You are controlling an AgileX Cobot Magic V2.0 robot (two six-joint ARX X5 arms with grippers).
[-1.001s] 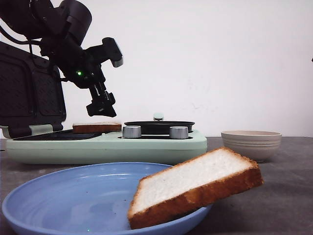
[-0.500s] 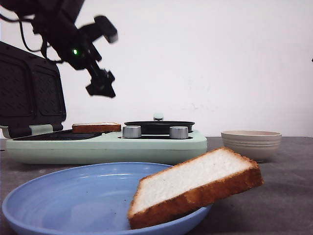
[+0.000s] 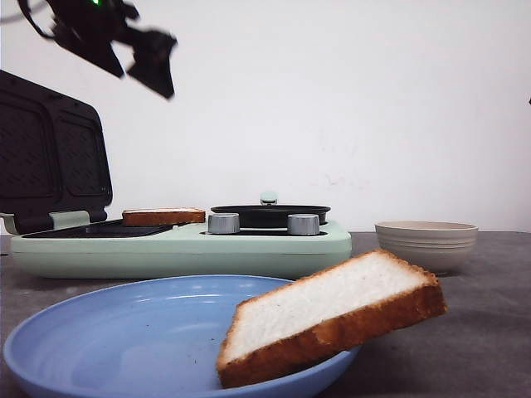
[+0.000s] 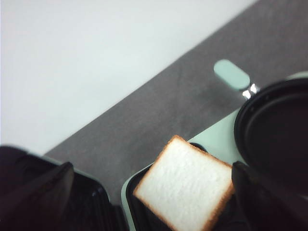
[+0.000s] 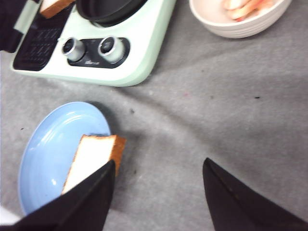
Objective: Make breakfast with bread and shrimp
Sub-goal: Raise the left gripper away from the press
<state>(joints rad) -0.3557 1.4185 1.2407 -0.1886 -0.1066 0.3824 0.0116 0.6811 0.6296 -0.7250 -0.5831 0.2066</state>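
One bread slice [image 3: 163, 216] lies flat on the dark grill plate of the mint-green breakfast maker [image 3: 182, 249]; the left wrist view shows this bread slice [image 4: 185, 185] from above. My left gripper [image 3: 153, 62] hangs high above it, open and empty [image 4: 153, 166]. A second bread slice [image 3: 332, 315] leans on the rim of the blue plate [image 3: 108, 332]. My right gripper [image 5: 160, 161] is open over bare table beside that bread slice [image 5: 94, 156]. Pinkish shrimp [image 5: 250, 7] lies in the white bowl [image 5: 231, 26].
The breakfast maker's black lid [image 3: 54, 166] stands open at the left. A black pan [image 3: 270, 214] sits on its right half behind two silver knobs [image 3: 223, 223]. The beige bowl [image 3: 426, 243] stands to the right on the grey table [image 5: 216, 110].
My left gripper has risen up and to the left, away from the bread slice on the grill plate. The bread slices, plate and bowl have not moved.
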